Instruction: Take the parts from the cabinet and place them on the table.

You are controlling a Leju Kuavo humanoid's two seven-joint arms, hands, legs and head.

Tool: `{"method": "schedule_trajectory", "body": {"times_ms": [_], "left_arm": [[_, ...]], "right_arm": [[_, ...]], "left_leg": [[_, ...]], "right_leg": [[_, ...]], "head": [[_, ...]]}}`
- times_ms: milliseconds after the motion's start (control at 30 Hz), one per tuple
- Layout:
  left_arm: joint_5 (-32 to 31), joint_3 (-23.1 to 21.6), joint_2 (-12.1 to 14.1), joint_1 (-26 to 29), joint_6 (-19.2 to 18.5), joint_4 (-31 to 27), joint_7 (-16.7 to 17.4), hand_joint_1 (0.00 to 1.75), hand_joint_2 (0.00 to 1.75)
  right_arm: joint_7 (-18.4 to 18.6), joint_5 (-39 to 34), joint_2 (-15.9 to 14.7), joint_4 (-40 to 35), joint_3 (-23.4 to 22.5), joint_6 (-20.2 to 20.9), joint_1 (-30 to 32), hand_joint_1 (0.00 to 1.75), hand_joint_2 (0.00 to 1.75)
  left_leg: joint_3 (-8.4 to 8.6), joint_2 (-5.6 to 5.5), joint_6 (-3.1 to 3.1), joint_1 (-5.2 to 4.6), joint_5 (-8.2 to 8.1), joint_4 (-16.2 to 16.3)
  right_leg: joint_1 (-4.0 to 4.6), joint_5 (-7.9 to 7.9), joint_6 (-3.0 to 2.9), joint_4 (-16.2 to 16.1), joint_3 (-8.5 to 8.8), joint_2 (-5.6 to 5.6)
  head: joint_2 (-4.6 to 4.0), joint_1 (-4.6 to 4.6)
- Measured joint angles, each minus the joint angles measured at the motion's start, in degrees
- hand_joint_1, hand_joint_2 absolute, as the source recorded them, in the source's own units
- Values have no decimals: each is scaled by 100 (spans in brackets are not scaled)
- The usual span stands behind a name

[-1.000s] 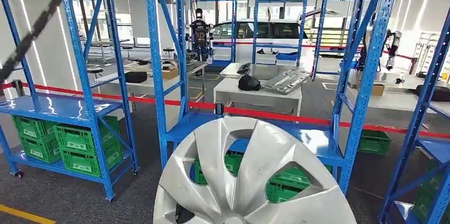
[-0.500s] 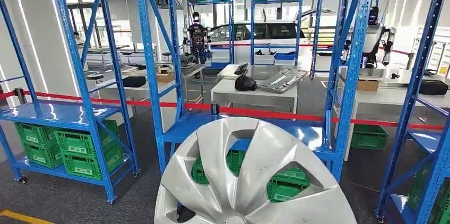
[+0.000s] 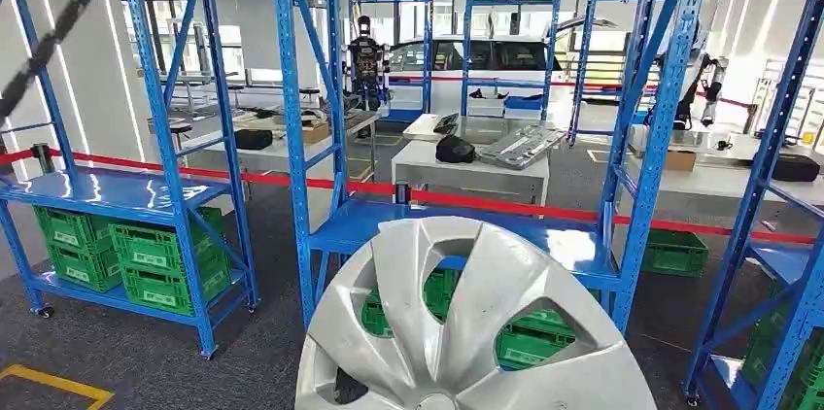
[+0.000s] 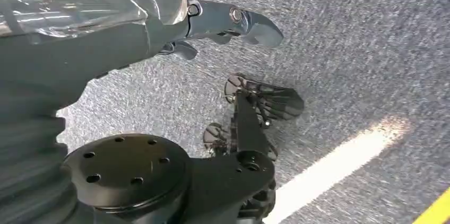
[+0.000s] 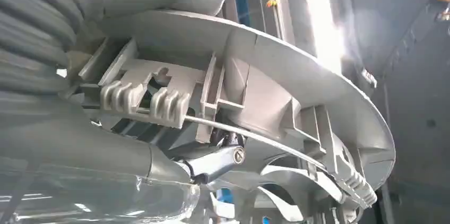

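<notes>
Blue racks [image 3: 175, 187] behind; right hand [image 5: 159, 1] grips one hubcap [image 3: 466, 323].

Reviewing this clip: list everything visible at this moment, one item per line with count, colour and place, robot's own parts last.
hubcap: one, silver, held up close in front of the head camera.
shelving racks: several, blue, around the hall.
crates: many, green, on the lower rack shelves and on top of the far racks.
barrier tape: one, red, stretched behind the near racks.
tables: several, white, beyond the tape, with dark items and a grey panel on them.
car: one, white, at the back.
other robots: at least two, far back.
right hand: grey, grips the hubcap's ribbed back.
left hand: dark, hangs over grey carpet, holding nothing.
</notes>
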Motion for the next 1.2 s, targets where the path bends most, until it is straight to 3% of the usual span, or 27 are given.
{"method": "schedule_trajectory", "body": {"times_ms": [33, 67, 100, 133, 167, 233, 300, 333, 400, 433, 467, 500, 533, 600, 633, 767, 800, 833, 867, 900, 967, 1000, 1033, 1067, 1100, 1167, 1200], "left_arm": [[-9, 2, -2, 3, 2, 0, 2, 0, 175], [-26, 4, -4, 3, 2, 0, 2, 0, 175], [-33, 7, -9, 2, 2, 0, 2, 0, 175], [-35, 7, -9, 2, 4, 0, 2, 0, 175], [-41, 9, -9, 2, 11, 0, 2, 0, 175], [-42, 9, -9, 9, 13, 0, 4, 0, 175], [-44, 13, -7, 17, 20, 2, 7, 0, 175], [-48, 13, -11, 23, 20, 2, 7, 0, 175], [-50, 15, -7, 25, 20, 2, 7, 0, 175], [-55, 15, -9, 30, 20, 2, 7, 0, 175], [-59, 15, -9, 40, 20, 2, 7, 0, 175], [-59, 15, -9, 45, 20, 2, 7, 0, 175], [-59, 15, -7, 47, 20, 2, 7, 0, 175], [-66, 18, 2, 45, 20, 2, 7, 0, 175], [-68, 18, 4, 45, 20, 2, 7, 0, 175], [-68, 17, 13, 41, 20, 2, 7, 0, 175], [-70, 20, 17, 42, 20, 2, 5, 0, 175], [-81, 20, 20, 42, 20, 2, 2, 0, 175], [-92, 20, 22, 70, 20, 2, 2, 0, 175], [-92, 20, 15, 63, 20, 0, 0, 0, 175], [-92, 24, 24, 64, 20, 2, -2, 0, 175], [-92, 28, 24, 66, 20, 2, -2, 0, 175], [-92, 35, 22, 66, 20, 2, -2, 0, 175], [-92, 44, 22, 66, 20, 2, -2, 0, 175], [-92, 52, 20, 67, 20, 2, -2, 0, 175], [-92, 55, 15, 67, 20, 0, -2, 0, 175], [-92, 57, 15, 67, 20, 0, -2, 0, 175]], "right_arm": [[-13, 28, 0, -2, -13, -15, 2, 175, 175], [-33, 59, 0, -2, -28, -39, 2, 175, 175], [-41, 74, 0, -2, -33, -46, 2, 175, 175], [-48, 85, 0, -2, -37, -48, 12, 175, 175], [-52, 92, 7, -13, -39, -57, 16, 175, 175], [-70, 98, 9, -13, -46, -63, 23, 175, 175], [-112, 129, 11, -15, -48, -109, 22, 175, 175], [-127, 155, 15, -15, -48, -122, 28, 175, 175], [-157, 186, 24, -17, -48, -135, 36, 175, 175], [-162, 190, 24, -17, -48, -135, 46, 175, 175], [-166, 190, 24, -17, -48, -135, 68, 175, 175], [-173, 192, 24, -17, -50, -133, 90, 175, 175], [-173, 192, 24, -17, -48, -127, 113, 175, 175], [-175, 194, 24, -22, -48, -122, 132, 175, 175], [-175, 194, 24, -26, -48, -122, 132, 175, 175], [-175, 194, 24, -33, -48, -122, 133, 175, 175], [-175, 192, 22, -52, -48, -122, 127, 175, 175], [-175, 190, 22, -59, -48, -122, 126, 175, 175], [-179, 192, 20, -92, -44, -122, 135, 175, 175], [-179, 190, 17, -98, -44, -122, 129, 175, 175], [-181, 188, 13, -114, -44, -120, 131, 175, 175], [-181, 190, 11, -111, -41, -118, 139, 175, 175], [-181, 190, 4, -111, -39, -118, 146, 175, 175], [-181, 190, -2, -111, -41, -116, 149, 175, 175], [-181, 190, -6, -111, -41, -116, 148, 175, 175], [-181, 190, -7, -111, -37, -109, 136, 175, 175], [-181, 190, -7, -111, -35, -105, 125, 175, 175]], "left_leg": [[-28, -3, -12, 1, 16, 19], [-55, -6, -22, 3, 21, 53], [-78, -9, -30, 1, 24, 95], [-106, -10, -63, -34, 28, 121], [-124, -6, -88, -36, 35, 140], [-144, -3, -154, -28, 81, 124], [-204, -21, -230, 1, 25, 201], [-296, -26, -268, 7, -193, 407], [-661, -24, -331, 43, -758, 1397], [-813, -24, -346, 52, -925, 1806], [-871, -23, -357, 64, -986, 2045], [-771, -23, -355, 71, -912, 1939], [-524, -23, -343, 73, -736, 1554], [140, -28, -295, 68, -343, 470], [228, -30, -281, 65, -312, 322], [286, -37, -265, 57, -375, 173], [328, -35, -240, 20, -389, 109], [300, -35, -220, 13, -379, 123], [282, -15, -72, 56, -248, 27], [257, -5, -41, 40, -220, 18], [169, -1, 4, 28, -163, 23], [120, 3, 10, 17, -136, 31], [79, 3, 10, 10, -112, 38], [48, 2, 5, 8, -93, 47], [24, 0, -5, 9, -78, 59], [-5, -8, -24, 10, -68, 105], [-28, -6, -44, 2, -64, 134]], "right_leg": [[-1, 159, 52, -460, 282, -2], [-4, 370, 96, -1129, 679, -4], [-7, 489, 97, -1669, 1004, -8], [27, 448, -4, -1737, 1018, -1], [21, 498, -52, -1761, 984, 2], [44, 526, -100, -1733, 955, 3], [-34, 604, -186, -1769, 967, -5], [-36, 632, -225, -1770, 945, -9], [-30, 678, -241, -1759, 877, -10], [-27, 698, -243, -1751, 839, -9], [-25, 722, -242, -1738, 799, -9], [-25, 731, -229, -1731, 776, -6], [-25, 740, -216, -1723, 763, -3], [-22, 756, -190, -1721, 765, 0], [-21, 761, -182, -1721, 766, 0], [-21, 768, -172, -1721, 763, -2], [34, 788, -137, -1706, 723, -2], [19, 807, -109, -1708, 702, -4], [1, 831, -12, -1683, 645, -5], [11, 694, -27, -1532, 544, -3], [-2, 208, -86, -600, 154, -1], [-4, 13, -85, -98, -57, -3], [-5, -71, -59, 190, -161, -2], [-6, -51, -27, 171, -118, -3], [-7, 71, 24, -163, 106, -3], [-21, 437, 103, -1333, 794, -7], [-21, 447, 59, -1737, 986, -7]], "head": [[0, -2], [0, 4], [0, 9], [0, 13], [0, 4], [0, 2], [0, 7], [0, -9], [0, -22], [0, -22], [-2, -26], [-2, -26], [-2, -33], [-2, -37], [0, -35], [-2, -37], [-2, -33], [0, -33], [0, -26], [0, -26], [0, -4], [0, -4], [0, -4], [0, -4], [0, -2], [0, 2], [0, 7]]}}
